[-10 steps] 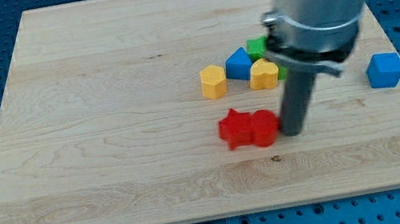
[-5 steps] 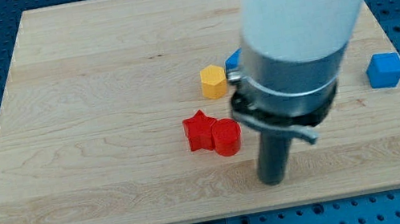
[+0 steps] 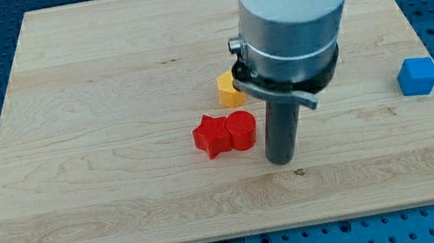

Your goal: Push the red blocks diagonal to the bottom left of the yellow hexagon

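Wooden board (image 3: 105, 87) on blue pegboard | my tip (image 3: 282, 161) down on board, bare rod, no claw to judge, just right of red cylinder (image 3: 242, 131) | red star (image 3: 211, 136) touching cylinder's left | star lower-left and cylinder straight below yellow hexagon (image 3: 229, 90), partly hidden | blue cube (image 3: 417, 76) far right.

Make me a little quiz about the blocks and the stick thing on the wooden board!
1. True or false: the red star and the red cylinder are touching each other.
2. Where is my tip compared with the red cylinder? A) at the view's left of it B) at the view's right of it and a bit lower C) on top of it
3. Fill in: the block alone near the view's right edge of the board is coloured ____.

Key: 1 true. 2 B. 3 blue. Extra: the yellow block is partly hidden behind the arm, up and to the right of the red star.
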Controlling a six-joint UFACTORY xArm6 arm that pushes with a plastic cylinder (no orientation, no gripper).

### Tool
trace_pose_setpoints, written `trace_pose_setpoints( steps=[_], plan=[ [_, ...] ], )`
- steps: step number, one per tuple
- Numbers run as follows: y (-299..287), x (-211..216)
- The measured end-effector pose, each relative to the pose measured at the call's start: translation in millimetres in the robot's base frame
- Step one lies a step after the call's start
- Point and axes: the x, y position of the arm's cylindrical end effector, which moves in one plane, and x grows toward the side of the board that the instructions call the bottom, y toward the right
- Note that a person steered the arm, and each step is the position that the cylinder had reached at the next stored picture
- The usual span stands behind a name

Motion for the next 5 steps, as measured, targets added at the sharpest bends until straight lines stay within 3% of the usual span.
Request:
trace_pose_setpoints(
  steps=[2, 5],
  plan=[
    [-23, -39],
    [4, -15]
  ],
)
